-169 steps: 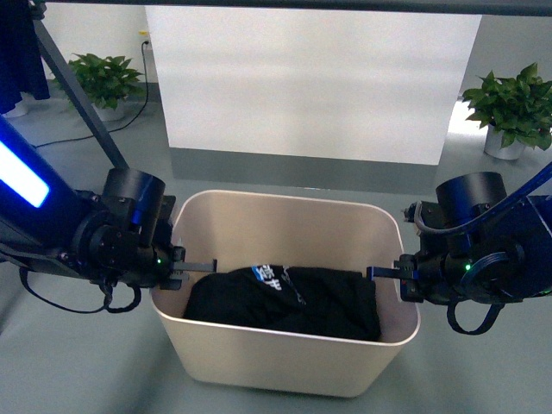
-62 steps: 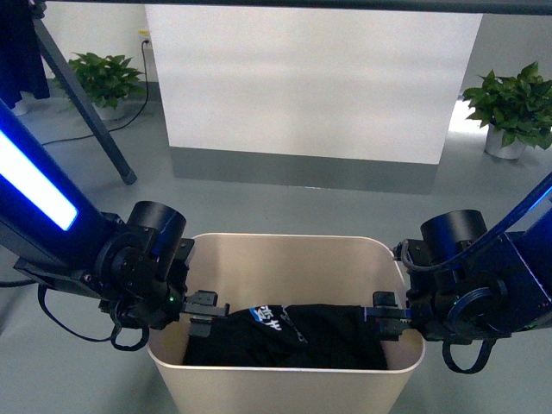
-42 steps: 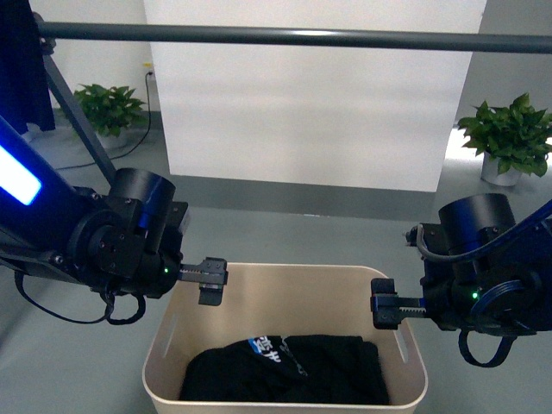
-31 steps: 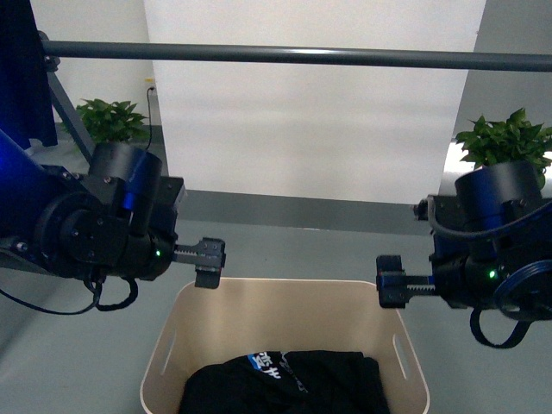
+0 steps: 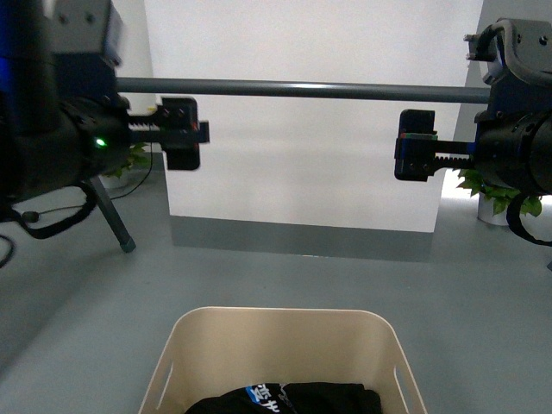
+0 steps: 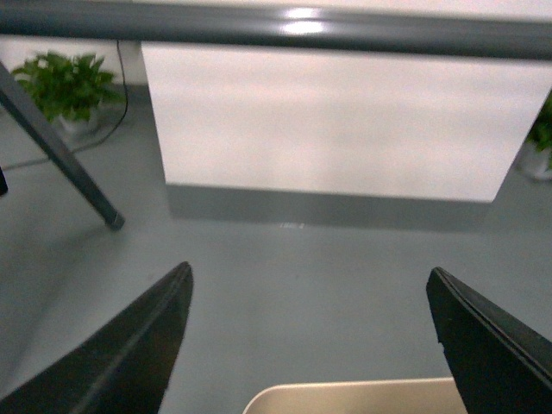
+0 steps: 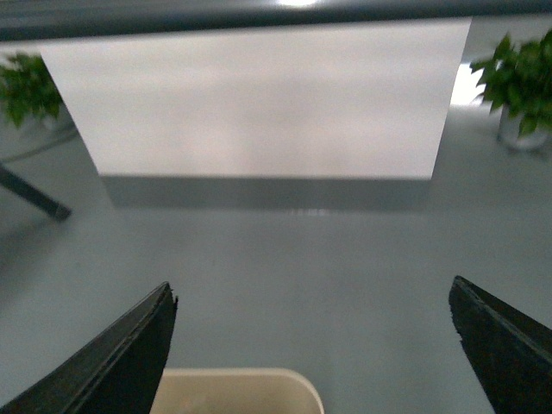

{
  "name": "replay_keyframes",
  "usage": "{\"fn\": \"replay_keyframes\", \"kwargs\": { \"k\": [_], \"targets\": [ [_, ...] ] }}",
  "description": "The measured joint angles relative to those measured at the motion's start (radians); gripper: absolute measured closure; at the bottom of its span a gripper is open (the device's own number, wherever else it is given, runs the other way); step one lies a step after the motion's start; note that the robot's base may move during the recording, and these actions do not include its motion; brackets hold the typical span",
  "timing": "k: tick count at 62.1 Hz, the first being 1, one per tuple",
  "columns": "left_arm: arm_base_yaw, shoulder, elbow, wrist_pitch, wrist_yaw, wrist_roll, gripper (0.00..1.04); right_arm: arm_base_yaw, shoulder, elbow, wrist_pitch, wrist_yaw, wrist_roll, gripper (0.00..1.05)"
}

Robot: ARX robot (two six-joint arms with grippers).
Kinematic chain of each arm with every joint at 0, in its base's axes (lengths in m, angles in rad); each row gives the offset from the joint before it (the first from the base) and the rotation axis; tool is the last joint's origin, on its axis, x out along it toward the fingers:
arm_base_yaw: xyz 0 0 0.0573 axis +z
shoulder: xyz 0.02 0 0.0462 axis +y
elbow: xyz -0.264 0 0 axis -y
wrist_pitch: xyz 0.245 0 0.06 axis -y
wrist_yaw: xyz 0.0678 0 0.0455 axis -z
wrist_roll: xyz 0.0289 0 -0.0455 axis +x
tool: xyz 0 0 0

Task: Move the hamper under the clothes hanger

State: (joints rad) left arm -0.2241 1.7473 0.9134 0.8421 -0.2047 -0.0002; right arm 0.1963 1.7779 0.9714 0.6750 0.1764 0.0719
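Both arms raised at bar height: the left gripper and right gripper spread wide, empty, touching nothing. The hamper sits on the near floor, below the clothes hanger, holding dark clothing.

All views forward, sharing hanger bar

Grey floor w/ a few things on it. Beige hamper sits at the near edge, dark clothes inside. Rack leg stands on the floor far left. White board stands at the back. Plant pot far right, another plant behind the leg.
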Motion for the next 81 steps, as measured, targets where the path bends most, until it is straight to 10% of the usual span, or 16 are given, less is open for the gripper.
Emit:
{"fn": "replay_keyframes", "kwargs": {
  "k": [28,33,81],
  "targets": [
    [0.100,-0.336,-0.515,0.164,0.089,-0.002,1.02,-0.084,-0.277,-0.525,0.370,-0.066,-0.069,0.88],
    [0.117,-0.392,-0.577,0.167,0.102,-0.002,1.01,-0.097,-0.335,-0.596,0.375,-0.081,-0.070,1.04],
    [0.222,-0.881,-0.879,-0.022,0.205,-0.002,1.01,-0.195,-0.845,-0.927,0.196,-0.175,-0.072,1.03]
  ]
}}
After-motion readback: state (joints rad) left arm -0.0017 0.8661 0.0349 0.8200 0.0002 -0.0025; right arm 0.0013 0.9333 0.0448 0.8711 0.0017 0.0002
